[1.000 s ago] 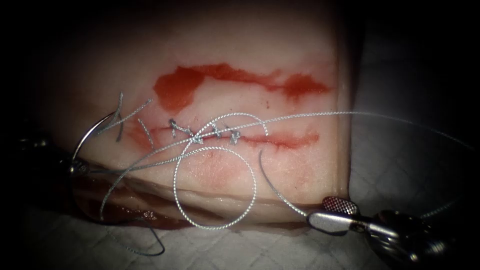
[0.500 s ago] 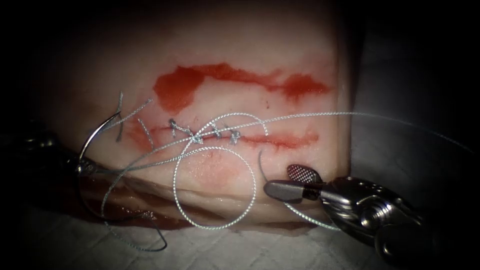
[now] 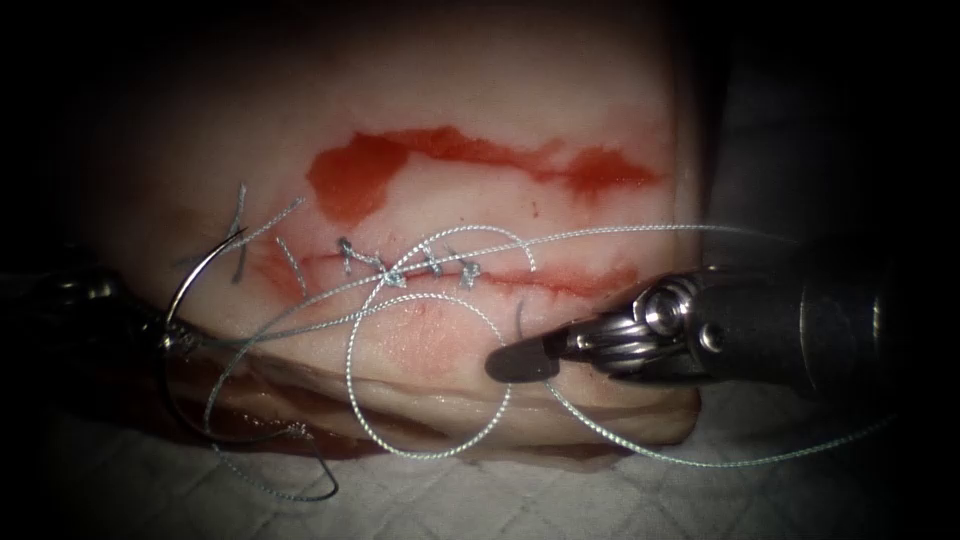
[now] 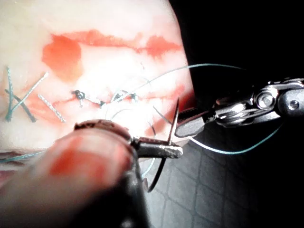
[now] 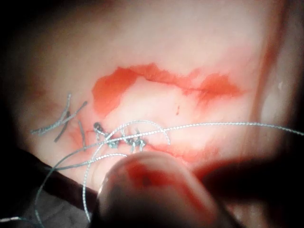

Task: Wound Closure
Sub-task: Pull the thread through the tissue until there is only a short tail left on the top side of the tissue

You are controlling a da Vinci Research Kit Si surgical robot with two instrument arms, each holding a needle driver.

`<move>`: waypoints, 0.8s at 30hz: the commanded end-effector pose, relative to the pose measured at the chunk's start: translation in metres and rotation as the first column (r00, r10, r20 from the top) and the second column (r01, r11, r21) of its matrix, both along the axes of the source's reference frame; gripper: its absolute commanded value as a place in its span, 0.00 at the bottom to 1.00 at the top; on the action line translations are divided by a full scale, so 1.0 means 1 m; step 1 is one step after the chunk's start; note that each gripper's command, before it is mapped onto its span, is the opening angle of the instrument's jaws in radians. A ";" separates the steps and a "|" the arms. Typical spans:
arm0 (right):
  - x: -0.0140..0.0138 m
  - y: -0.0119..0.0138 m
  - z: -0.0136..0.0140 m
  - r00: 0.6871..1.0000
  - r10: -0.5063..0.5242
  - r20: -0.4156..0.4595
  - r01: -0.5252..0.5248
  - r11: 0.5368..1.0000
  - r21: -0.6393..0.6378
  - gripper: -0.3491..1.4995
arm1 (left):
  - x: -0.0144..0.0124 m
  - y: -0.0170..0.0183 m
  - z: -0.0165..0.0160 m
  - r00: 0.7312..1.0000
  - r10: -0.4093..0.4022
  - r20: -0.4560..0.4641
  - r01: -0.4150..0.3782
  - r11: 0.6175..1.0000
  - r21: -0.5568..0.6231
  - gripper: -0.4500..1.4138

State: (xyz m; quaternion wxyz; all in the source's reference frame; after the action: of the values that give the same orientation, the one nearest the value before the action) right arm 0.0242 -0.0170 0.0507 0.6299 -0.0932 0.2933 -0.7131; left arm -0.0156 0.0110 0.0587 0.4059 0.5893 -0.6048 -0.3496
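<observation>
Now | left tool (image 4: 161, 151) jaws clamp needle (image 3: 195, 270) mid-curve, outside tissue (image 3: 560, 180) | right tool (image 3: 520, 360) jaws apart, empty

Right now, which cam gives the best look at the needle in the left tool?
Left wrist view: the needle stands clear of the tissue, clamped mid-curve in the left tool, both ends visible. Endoscope view shows the needle as an arc left of the cut, grip in shadow.

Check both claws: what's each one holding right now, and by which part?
Left claw: shut on the needle, gripped about mid-curve; the needle is outside the tissue, left of the cut. Right claw: looks open by the loose thread; it grips none.
</observation>
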 end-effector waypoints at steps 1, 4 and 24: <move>0.0010 0.0011 0.0010 1.000 0.005 0.003 -0.005 1.000 0.008 0.45 | -0.0006 0.0000 0.0005 1.000 -0.001 0.001 0.001 1.000 -0.001 0.00; 0.0007 0.0015 0.0021 1.000 0.003 0.018 -0.003 1.000 0.021 0.10 | -0.0005 0.0000 0.0005 1.000 0.003 -0.002 -0.003 1.000 0.003 0.00; -0.0008 0.0018 0.0022 0.980 0.172 0.099 -0.181 0.978 0.102 0.17 | -0.0008 -0.0002 0.0005 1.000 0.000 -0.008 0.000 1.000 0.001 0.00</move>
State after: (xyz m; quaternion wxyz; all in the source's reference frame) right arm 0.0224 -0.0158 0.0526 0.7085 -0.0482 0.2937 -0.6399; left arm -0.0159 0.0108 0.0588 0.4082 0.5881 -0.6026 -0.3526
